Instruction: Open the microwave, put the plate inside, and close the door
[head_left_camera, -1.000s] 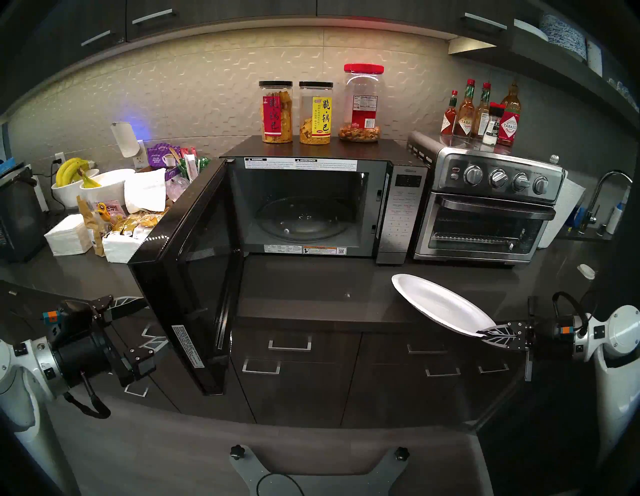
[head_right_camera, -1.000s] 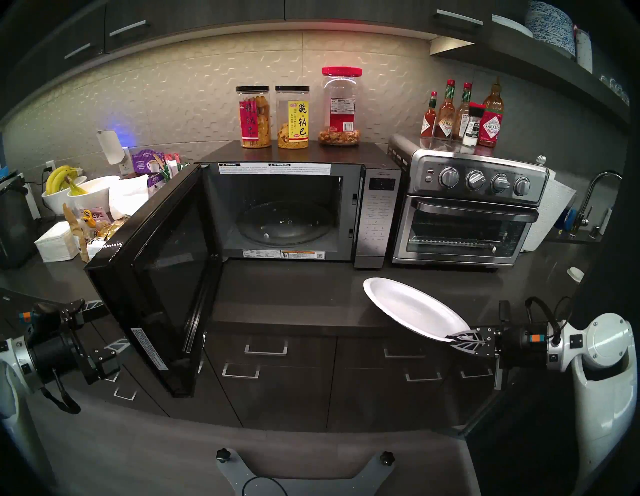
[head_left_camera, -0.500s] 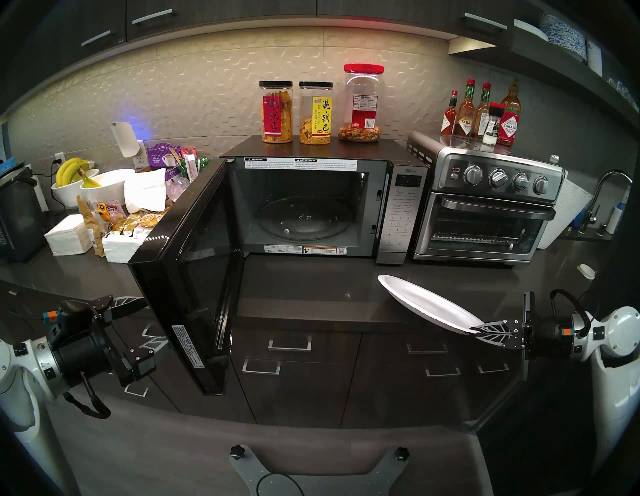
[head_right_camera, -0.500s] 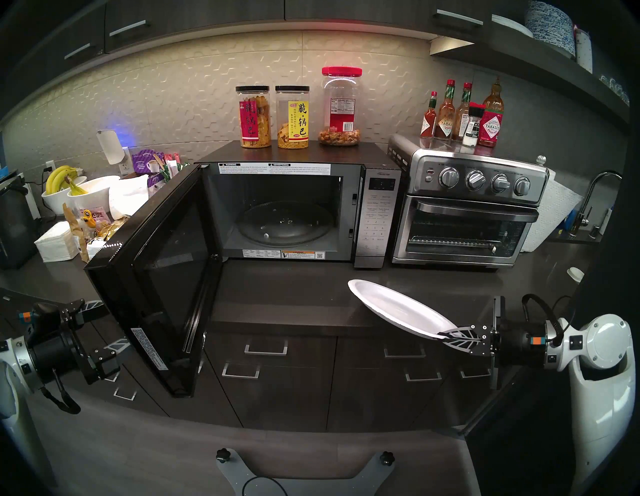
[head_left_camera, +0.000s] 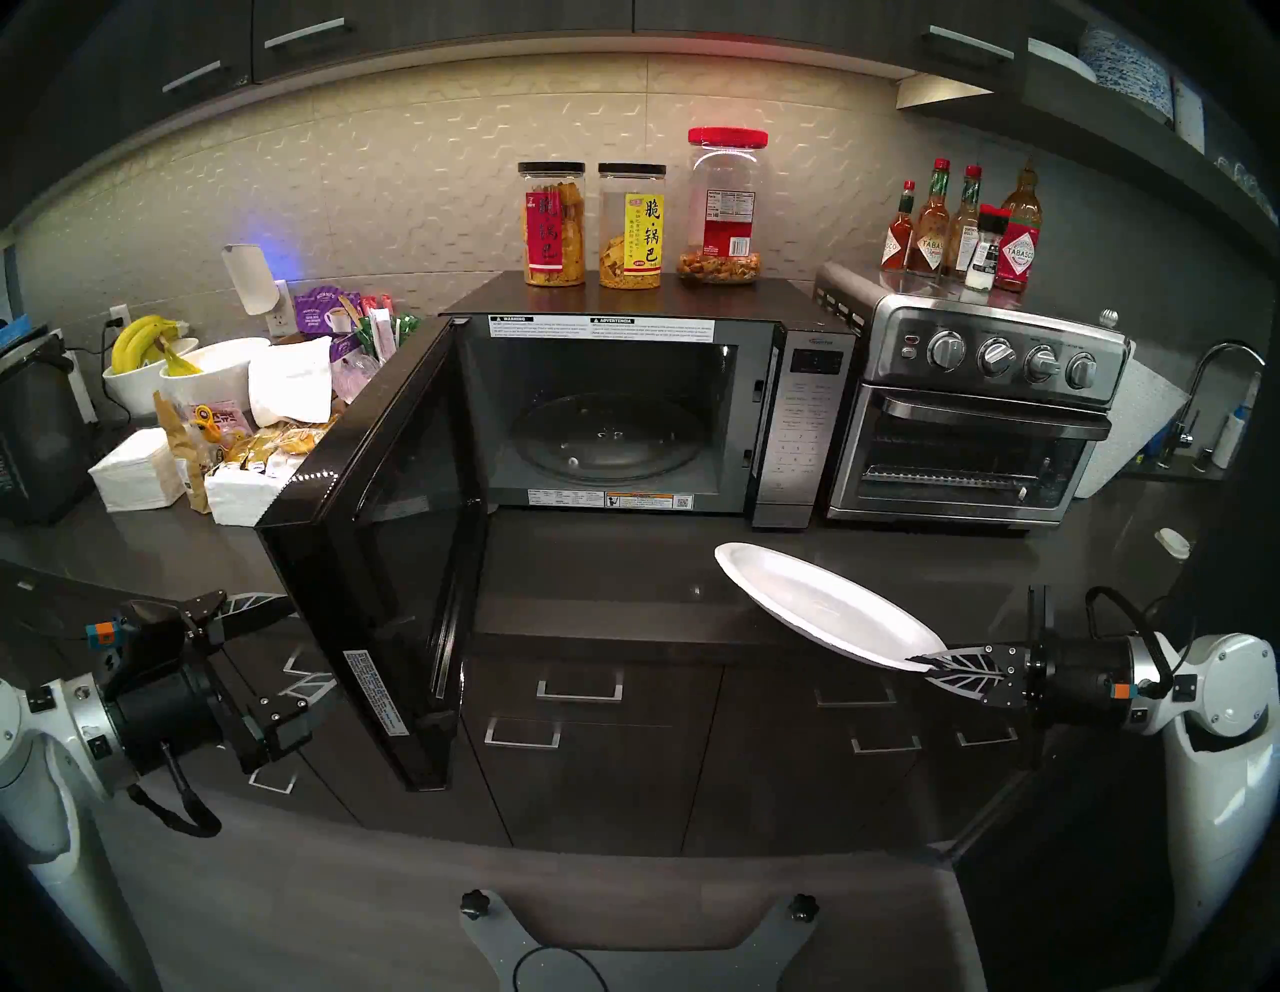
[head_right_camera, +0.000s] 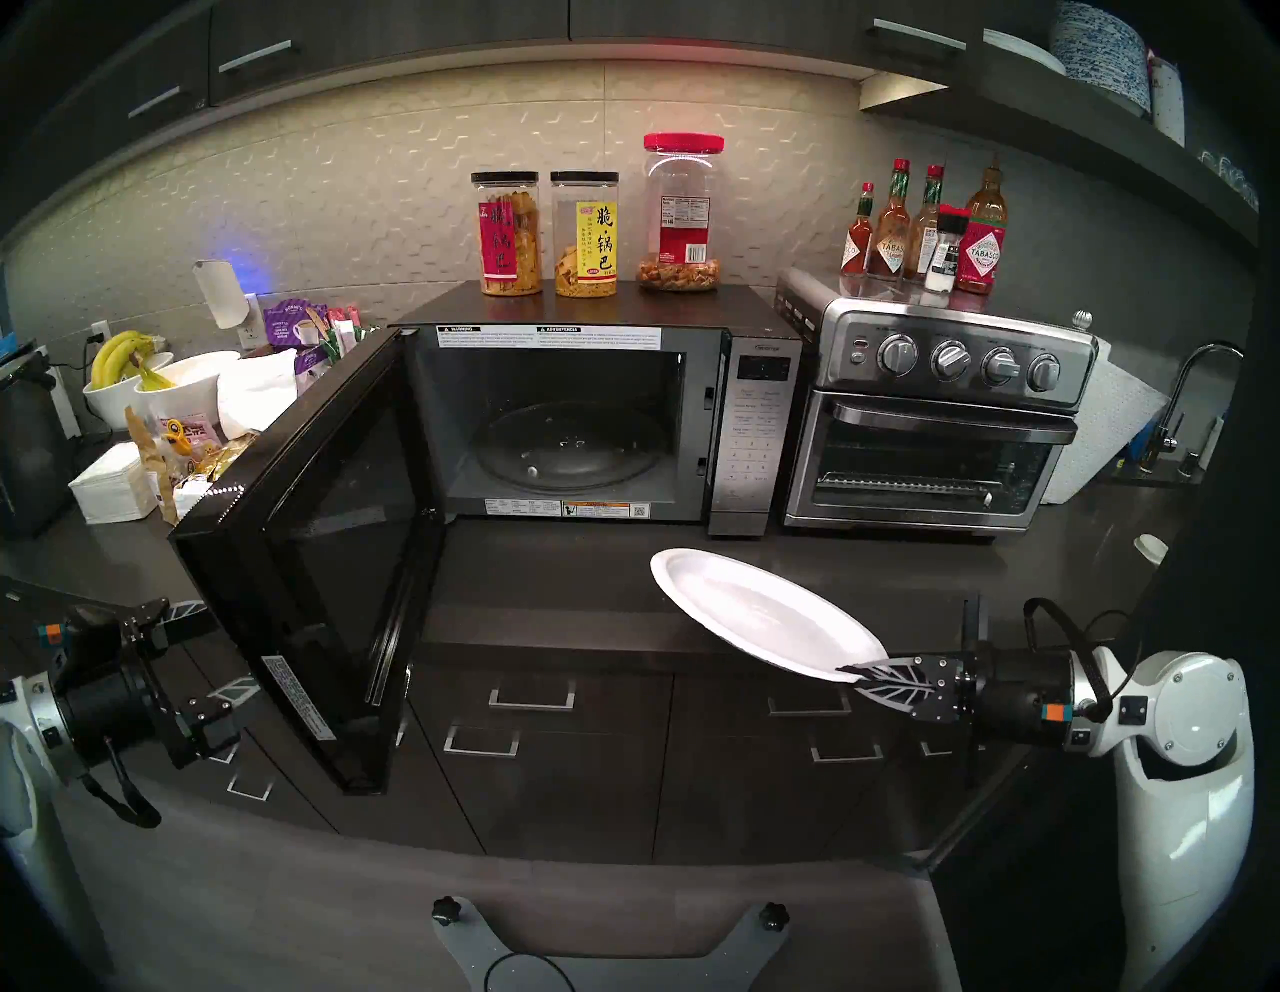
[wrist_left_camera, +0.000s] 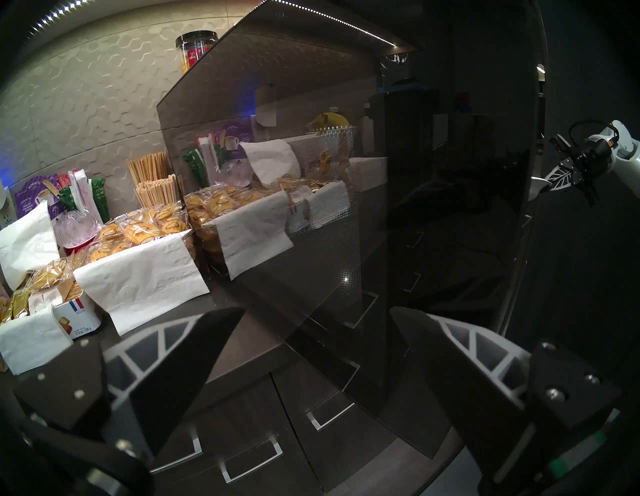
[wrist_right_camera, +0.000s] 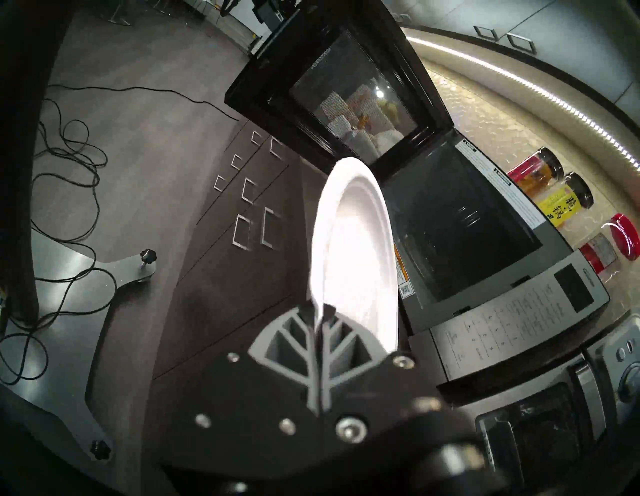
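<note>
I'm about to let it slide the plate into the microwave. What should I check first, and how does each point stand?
1. Door swung fully clear: ok.
2. Turntable empty: ok.
3. Right gripper shut on the plate rim: ok.
4. Plate level: not ok, it tilts.
5. Counter path to the microwave opening free: ok.
6. Left gripper open, beside the door's outer face, out of the way: ok.

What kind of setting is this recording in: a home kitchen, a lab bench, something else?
Most likely an office or shared break-room kitchenette. A microwave and toaster oven sit on a dark countertop, with snack jars, hot sauce bottles and wrapped snacks with napkins.
</note>
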